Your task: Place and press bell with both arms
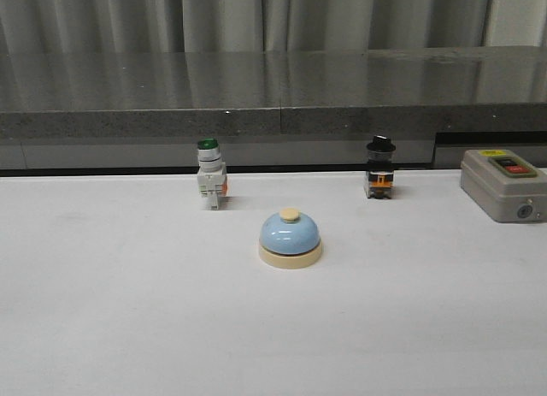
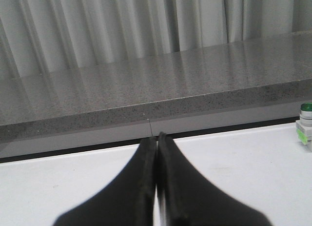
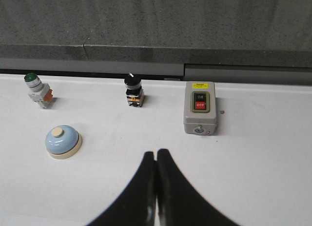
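Observation:
The light-blue bell (image 1: 291, 238) with a cream base and cream button stands upright on the white table, near the middle of the front view. It also shows in the right wrist view (image 3: 63, 141), off to one side of the fingers. My right gripper (image 3: 156, 152) is shut and empty, above bare table, apart from the bell. My left gripper (image 2: 157, 137) is shut and empty over bare table; the bell is out of its view. Neither arm shows in the front view.
A green-capped white pushbutton switch (image 1: 210, 175) stands behind the bell to the left, also in the left wrist view (image 2: 305, 126). A black-knob switch (image 1: 380, 168) stands behind to the right. A grey box with a red button (image 1: 504, 184) sits far right. A grey stone ledge (image 1: 273, 92) runs along the back.

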{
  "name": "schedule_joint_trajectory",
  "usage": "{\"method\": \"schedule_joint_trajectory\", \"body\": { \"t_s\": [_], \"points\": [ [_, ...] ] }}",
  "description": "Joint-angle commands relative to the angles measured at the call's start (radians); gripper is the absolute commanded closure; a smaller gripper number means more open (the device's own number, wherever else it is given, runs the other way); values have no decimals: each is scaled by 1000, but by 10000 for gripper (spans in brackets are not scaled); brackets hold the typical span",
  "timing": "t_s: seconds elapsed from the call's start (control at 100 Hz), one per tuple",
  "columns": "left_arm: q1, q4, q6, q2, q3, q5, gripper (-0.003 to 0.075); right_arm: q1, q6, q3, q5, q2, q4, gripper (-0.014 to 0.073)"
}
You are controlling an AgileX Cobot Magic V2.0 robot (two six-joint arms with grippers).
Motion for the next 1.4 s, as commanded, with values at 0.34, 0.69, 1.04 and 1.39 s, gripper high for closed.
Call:
{"method": "schedule_joint_trajectory", "body": {
  "t_s": [0.34, 0.69, 1.04, 1.39],
  "points": [
    [1, -2, -9, -29, 41, -79, 739, -7, -5, 233, -270, -233, -72, 654],
    [1, -2, -9, -29, 41, -79, 739, -10, -5, 499, -472, -447, -73, 654],
    [1, -2, -9, -29, 41, -79, 739, -95, 2, 628, -595, -444, -72, 654],
    [1, -2, -9, -29, 41, -79, 739, -97, 3, 644, -623, -444, -72, 654]
  ]
}}
